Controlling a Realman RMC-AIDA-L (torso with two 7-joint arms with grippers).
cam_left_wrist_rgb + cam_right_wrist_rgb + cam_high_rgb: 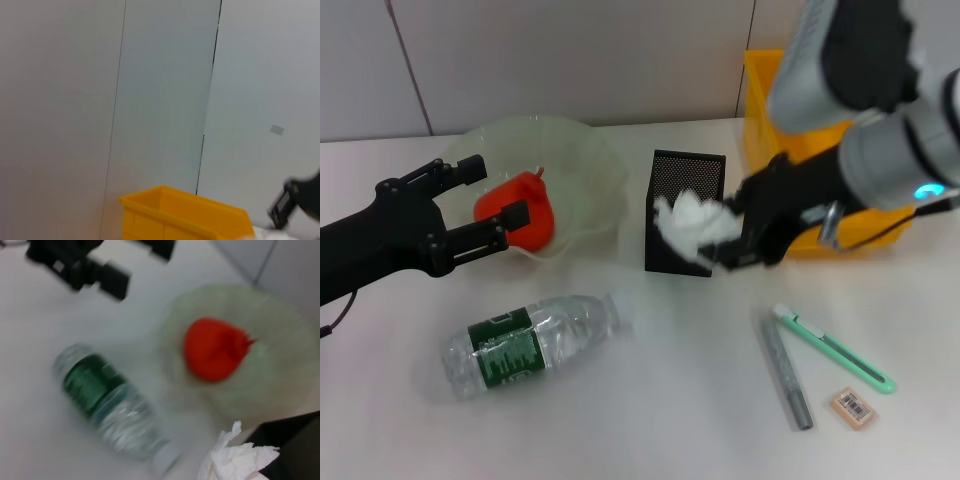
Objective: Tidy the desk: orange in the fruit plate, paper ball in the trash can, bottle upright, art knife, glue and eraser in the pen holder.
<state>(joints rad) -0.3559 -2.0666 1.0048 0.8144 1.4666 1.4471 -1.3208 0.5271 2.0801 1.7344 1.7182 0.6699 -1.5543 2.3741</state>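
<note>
Your right gripper (735, 243) grips the paper ball (692, 228), lifted in front of the pen holder (682, 212) — next, carry it over the trash can (760, 110) and release. The left gripper (490, 200) hangs open beside the orange (525, 215) — already in the plate (590, 165).

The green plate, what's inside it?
The orange sits in the plate, with the left tool open beside it. The tool's fingers hide part of the orange.
</note>
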